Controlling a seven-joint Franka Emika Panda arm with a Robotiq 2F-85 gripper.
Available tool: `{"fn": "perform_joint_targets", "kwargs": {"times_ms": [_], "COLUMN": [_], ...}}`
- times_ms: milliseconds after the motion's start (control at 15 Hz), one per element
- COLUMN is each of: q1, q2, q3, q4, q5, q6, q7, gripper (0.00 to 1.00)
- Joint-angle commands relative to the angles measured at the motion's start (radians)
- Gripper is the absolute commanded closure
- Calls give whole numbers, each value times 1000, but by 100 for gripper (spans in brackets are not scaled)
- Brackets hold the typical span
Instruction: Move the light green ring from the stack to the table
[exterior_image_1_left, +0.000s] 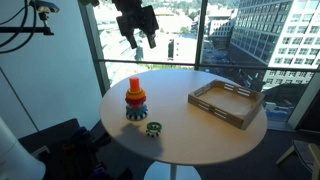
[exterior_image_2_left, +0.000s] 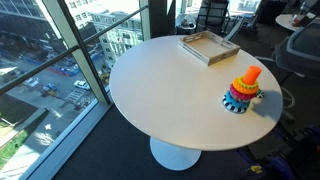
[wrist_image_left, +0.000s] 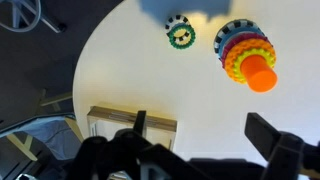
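Observation:
The stack stands on the round white table, with an orange post, red and orange rings and a blue gear-edged ring at the bottom. It also shows in an exterior view and in the wrist view. A yellow-green rim, the light green ring, shows among the stacked rings. A dark green ring lies on the table beside the stack, also in the wrist view. My gripper hangs high above the table, open and empty; its fingers show in the wrist view.
A rectangular wooden tray sits on the far side of the table from the stack, also in an exterior view and the wrist view. Large windows stand close behind the table. Office chairs stand beyond it.

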Motion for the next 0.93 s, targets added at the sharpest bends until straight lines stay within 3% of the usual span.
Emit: {"fn": "perform_joint_targets", "kwargs": {"times_ms": [0,867], "q1": [-2,16], "q2": [0,39], "q3": [2,13], "q4": [2,22], "q5": [2,22], "q6": [-3,19], "q7": [-1,7], "gripper": [0,0]}}
